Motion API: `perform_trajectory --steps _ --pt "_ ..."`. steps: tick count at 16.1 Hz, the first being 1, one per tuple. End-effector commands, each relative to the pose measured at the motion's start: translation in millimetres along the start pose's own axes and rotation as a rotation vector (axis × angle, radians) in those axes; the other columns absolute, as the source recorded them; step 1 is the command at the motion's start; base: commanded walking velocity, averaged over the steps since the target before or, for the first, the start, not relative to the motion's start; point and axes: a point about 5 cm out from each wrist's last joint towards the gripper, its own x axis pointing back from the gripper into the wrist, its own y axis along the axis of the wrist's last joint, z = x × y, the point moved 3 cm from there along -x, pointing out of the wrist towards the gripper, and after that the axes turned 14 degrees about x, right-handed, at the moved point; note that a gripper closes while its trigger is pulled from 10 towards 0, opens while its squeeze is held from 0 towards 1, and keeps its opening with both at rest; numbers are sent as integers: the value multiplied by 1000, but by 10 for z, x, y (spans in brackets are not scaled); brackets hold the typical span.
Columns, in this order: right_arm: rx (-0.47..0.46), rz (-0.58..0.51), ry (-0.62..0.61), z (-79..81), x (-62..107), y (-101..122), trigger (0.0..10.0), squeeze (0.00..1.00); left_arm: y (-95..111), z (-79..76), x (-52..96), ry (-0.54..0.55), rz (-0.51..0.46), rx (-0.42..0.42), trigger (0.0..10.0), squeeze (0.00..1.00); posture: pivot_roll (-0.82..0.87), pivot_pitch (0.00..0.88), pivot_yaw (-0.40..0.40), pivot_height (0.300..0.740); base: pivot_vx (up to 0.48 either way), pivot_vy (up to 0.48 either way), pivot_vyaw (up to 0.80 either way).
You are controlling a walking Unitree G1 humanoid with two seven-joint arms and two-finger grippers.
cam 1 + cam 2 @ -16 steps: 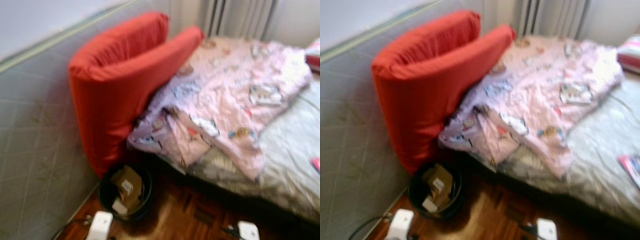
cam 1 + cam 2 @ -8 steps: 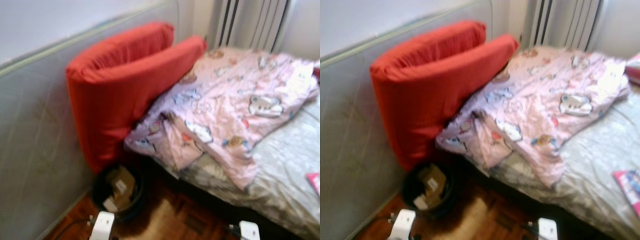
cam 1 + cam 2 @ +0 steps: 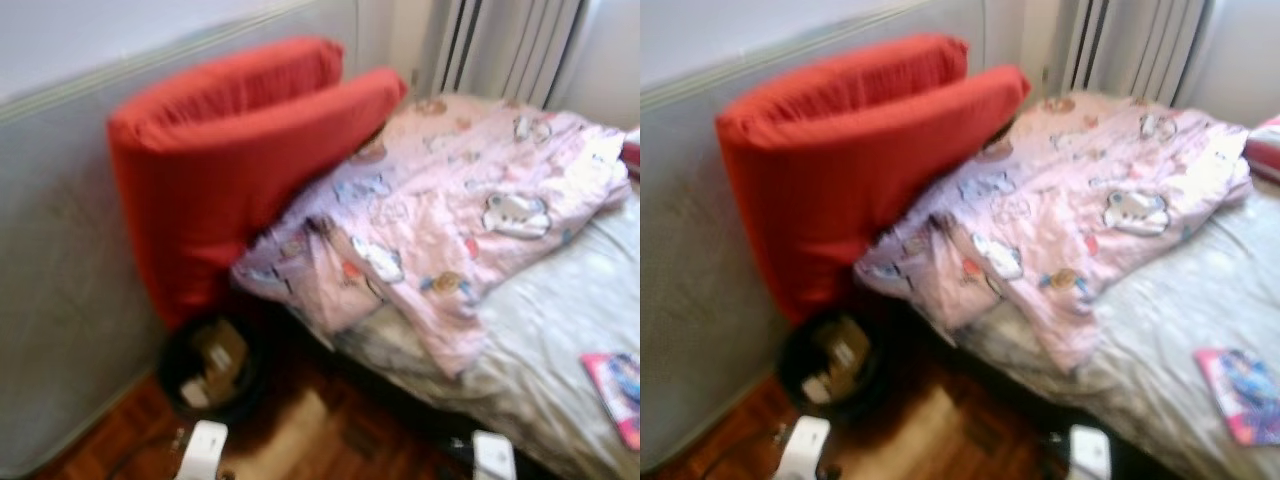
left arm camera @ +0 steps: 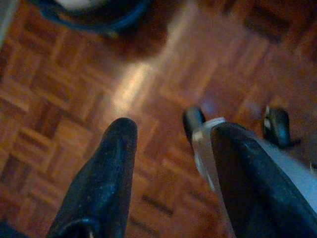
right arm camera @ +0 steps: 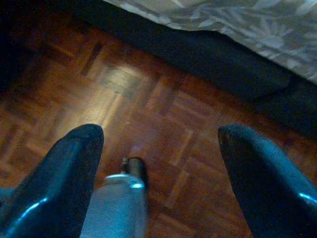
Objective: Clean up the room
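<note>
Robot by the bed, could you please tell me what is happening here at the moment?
Nothing is being handled right now. The robot faces a bed with a grey sheet, on which lies a crumpled pink cartoon-print blanket, and a folded red cushion beside the bed. A black waste bin holding cardboard scraps stands on the wooden parquet floor beside it. The left gripper and right gripper both hang open and empty above the floor.

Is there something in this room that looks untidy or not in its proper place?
Yes. The pink blanket lies crumpled on the bed, one corner hanging over the edge. The red cushion leans tilted against the grey mattress above a bin. A pink book lies loose on the bed.
</note>
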Motion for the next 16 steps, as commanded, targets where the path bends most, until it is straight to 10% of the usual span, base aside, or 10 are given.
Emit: perform_trajectory --steps 1,16 --pt "-8 27 -4 -17 16 -76 10000 0 41 -14 -7 -4 -5 -13 10000 0 -44 44 26 740 0 -259 -781" --pt "-15 19 -10 -36 14 -56 10000 0 55 -28 -10 -2 -9 4 10000 0 -47 72 25 740 0 -206 -765"
